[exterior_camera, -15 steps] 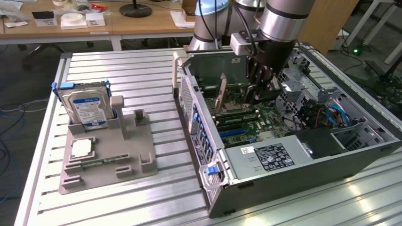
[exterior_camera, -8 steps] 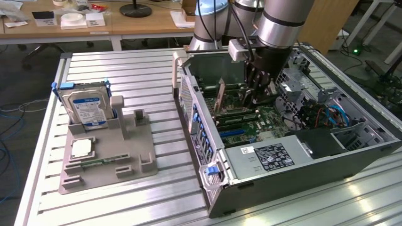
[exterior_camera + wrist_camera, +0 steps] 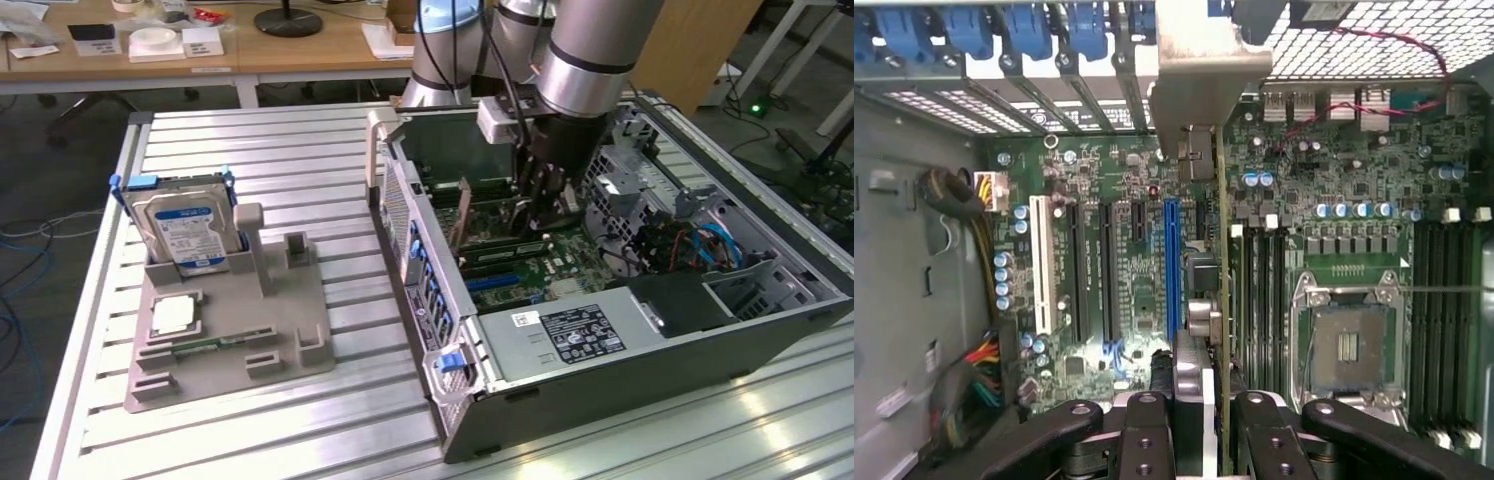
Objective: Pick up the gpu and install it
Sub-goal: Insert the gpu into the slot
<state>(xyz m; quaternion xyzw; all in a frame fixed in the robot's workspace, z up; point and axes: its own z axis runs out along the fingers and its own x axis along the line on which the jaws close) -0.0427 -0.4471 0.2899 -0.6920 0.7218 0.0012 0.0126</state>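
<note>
**Ana:** Where has the arm got the gpu (image 3: pixel 1222 300) at this point?

**Ben:** Inside the open computer case (image 3: pixel 747 330), standing edge-on over the motherboard (image 3: pixel 1354 190). In the wrist view the gripper (image 3: pixel 1209 425) has its fingers (image 3: pixel 1146 435) partly closed, pinching the card's upper edge. The card's metal bracket (image 3: pixel 1199 80) reaches toward the case's rear slot openings.

**Ana:** So the step in hand looks like seating it. What would make that go well?

**Ben:** The card edge should run parallel to the slot, and it seems to hang just beside the blue slot (image 3: pixel 1172 260) rather than plainly over it (whether its contacts already touch any slot cannot be told from here). He would keep it upright, press straight down, and watch that the bracket slides against the rear wall without catching.

**Ana:** And the rest of the bench?

**Ben:** The hard drive (image 3: pixel 184 232) stands in the grey holder (image 3: pixel 227 340), well apart from the case.
</note>
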